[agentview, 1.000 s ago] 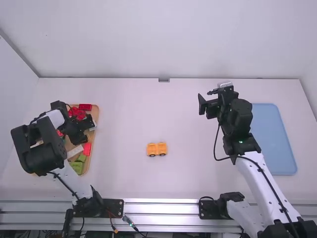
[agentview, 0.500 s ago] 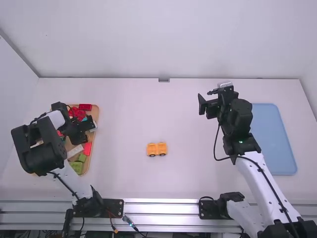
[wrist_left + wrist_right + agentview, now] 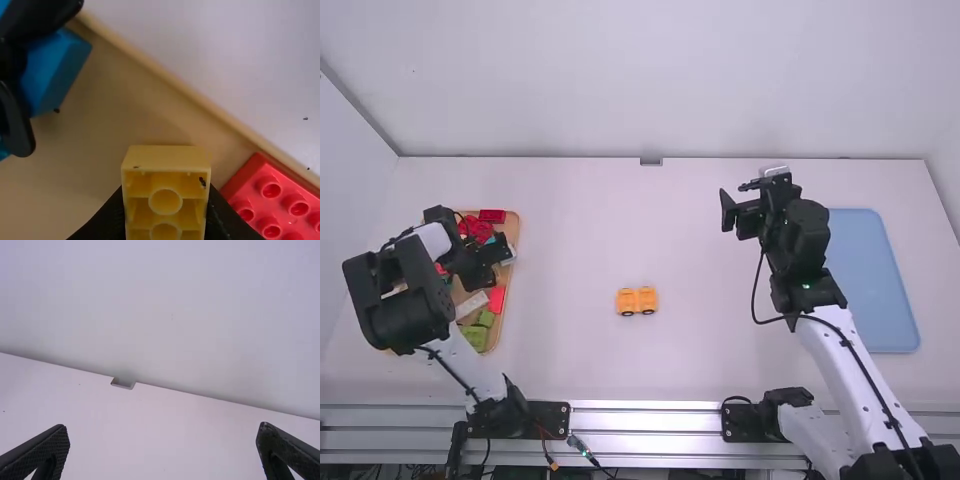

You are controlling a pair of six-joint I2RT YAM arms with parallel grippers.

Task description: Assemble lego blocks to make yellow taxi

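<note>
Black left gripper (image 3: 166, 200) is clamped on a hollow yellow plastic block (image 3: 166, 159) at the brown wooden tray (image 3: 125, 110); picking seems in hand, next a lift and carry to the wheeled orange-yellow car base (image 3: 637, 300) mid-table; black right gripper (image 3: 162, 432), fingers apart, empty; white table (image 3: 710, 340), pale wall (image 3: 650, 80) beyond.

I count one orange plastic car base (image 3: 637, 299), two visible black wheels (image 3: 627, 313), one hollow yellow plastic block (image 3: 166, 162), one wooden tray (image 3: 515, 224), one blue rectangular tray (image 3: 873, 280), at least two red plastic blocks (image 3: 492, 216), two green plastic blocks (image 3: 475, 337) and one blue plastic block (image 3: 57, 70)
</note>
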